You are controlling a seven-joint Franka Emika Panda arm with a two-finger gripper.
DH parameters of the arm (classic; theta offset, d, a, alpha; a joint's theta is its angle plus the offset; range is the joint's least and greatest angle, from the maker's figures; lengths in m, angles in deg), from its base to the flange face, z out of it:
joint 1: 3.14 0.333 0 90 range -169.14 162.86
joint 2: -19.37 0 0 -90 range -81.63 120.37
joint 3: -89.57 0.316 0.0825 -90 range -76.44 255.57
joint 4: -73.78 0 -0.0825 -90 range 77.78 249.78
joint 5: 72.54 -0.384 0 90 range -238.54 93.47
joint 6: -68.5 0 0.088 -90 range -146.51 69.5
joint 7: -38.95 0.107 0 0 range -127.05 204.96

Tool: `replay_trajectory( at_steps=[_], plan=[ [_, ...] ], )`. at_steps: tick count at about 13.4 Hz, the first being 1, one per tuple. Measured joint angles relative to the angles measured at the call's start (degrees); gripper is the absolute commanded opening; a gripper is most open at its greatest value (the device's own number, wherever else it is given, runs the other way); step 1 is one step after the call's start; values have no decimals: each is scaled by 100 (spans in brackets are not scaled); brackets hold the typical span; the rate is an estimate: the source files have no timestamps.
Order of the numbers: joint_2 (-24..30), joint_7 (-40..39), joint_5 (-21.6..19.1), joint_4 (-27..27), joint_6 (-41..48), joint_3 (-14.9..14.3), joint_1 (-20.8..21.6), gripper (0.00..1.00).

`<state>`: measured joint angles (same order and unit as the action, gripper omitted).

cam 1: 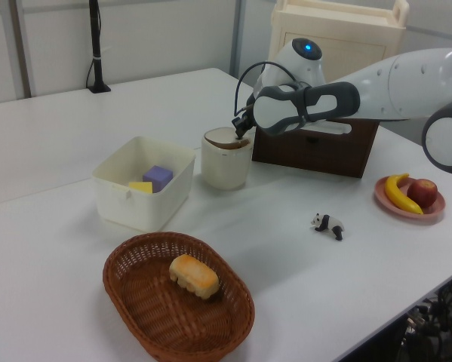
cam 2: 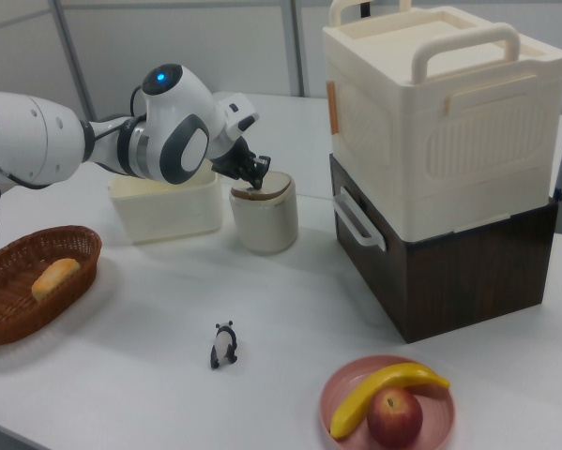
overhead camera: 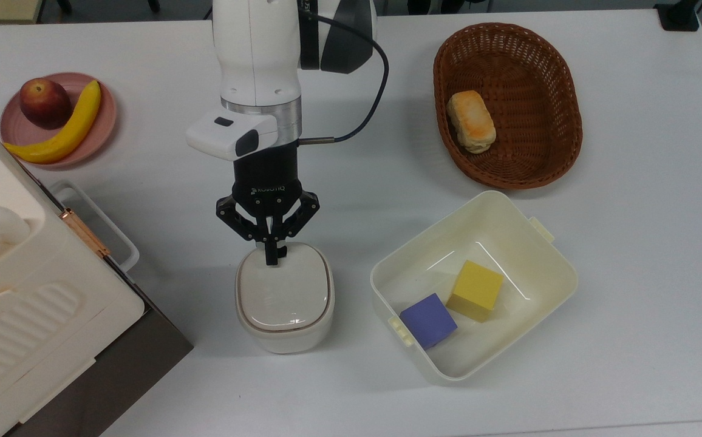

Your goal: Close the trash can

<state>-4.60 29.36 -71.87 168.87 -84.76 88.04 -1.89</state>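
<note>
Pressed together, our gripper (overhead camera: pixel 271 260) points down with its fingertips on the far edge of the lid (overhead camera: pixel 284 292), probably because pushing there lays the lid flat. Going from the top view's left to its right, the trash can (overhead camera: pixel 285 331) stands directly under the gripper, between the big cream appliance (overhead camera: pixel 17 291) and the open tub (overhead camera: pixel 545 255), and it isn't fully closed yet.

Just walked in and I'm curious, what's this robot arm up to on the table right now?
The arm is closing the trash can. Its gripper, fingers shut together, presses on the lid near the rear edge. In the top view the lid looks flat, down on the can; in the right view a slight tilt remains. Beside it, a tub holds a yellow block and a purple block.
</note>
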Motion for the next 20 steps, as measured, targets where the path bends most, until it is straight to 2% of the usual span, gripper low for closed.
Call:
replay_trajectory(
  at_steps=[15, 18, 20],
  plan=[
    [-3, -24, 248, 135, -4, 6, 34, 0],
    [151, 77, 239, 124, -4, 14, 28, 0],
    [556, 381, 238, 110, 290, 18, 12, 2]
  ],
)
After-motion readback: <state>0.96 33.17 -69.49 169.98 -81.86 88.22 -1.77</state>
